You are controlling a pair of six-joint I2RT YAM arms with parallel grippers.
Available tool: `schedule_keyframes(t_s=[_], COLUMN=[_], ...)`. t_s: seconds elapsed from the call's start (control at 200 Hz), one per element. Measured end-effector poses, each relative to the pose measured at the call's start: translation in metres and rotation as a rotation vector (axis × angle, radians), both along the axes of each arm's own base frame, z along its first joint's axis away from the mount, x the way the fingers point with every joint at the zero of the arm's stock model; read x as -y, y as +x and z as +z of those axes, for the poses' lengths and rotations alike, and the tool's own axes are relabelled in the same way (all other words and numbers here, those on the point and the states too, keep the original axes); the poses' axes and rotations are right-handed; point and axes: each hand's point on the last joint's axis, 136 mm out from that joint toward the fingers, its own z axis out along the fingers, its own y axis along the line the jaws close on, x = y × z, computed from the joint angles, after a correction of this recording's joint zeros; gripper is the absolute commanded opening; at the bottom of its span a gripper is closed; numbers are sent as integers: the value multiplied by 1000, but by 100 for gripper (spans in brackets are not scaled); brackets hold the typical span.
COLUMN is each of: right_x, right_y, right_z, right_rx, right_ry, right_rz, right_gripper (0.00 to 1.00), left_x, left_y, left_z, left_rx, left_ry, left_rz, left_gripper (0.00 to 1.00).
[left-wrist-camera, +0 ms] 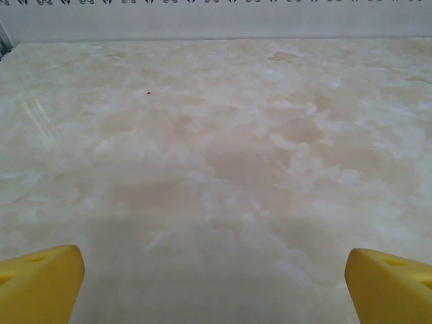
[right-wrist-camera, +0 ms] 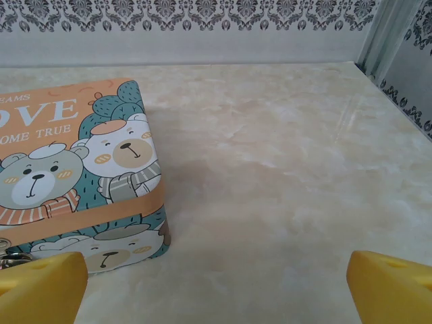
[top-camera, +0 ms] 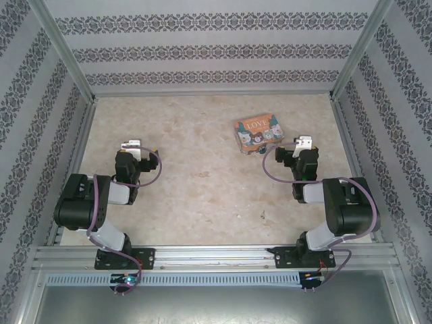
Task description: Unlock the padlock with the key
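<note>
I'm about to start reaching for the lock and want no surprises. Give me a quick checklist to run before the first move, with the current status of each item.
1. Left tool open and empty: ok.
2. Right tool open and empty: ok.
3. Box close to the right tool: ok. It lies flat just ahead, to its left.
4. Location of the padlock: ok. A sliver of silvery metal sits at the box's near corner, cut off by the frame edge.
5. Location of the key: cannot tell.
</note>
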Motion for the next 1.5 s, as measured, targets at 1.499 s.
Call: schedule_keyframes(t_s=[1.499], right_x=[6], right_y=[-12], right_z=[41], right_rx=[50], right_ry=[22], right_rz=[-42], right_gripper=[98], left_x=[-11], left_y=[-15], left_z=[68], left_rx=[121], left_ry=[-6], left_rz=[66], left_gripper=[99])
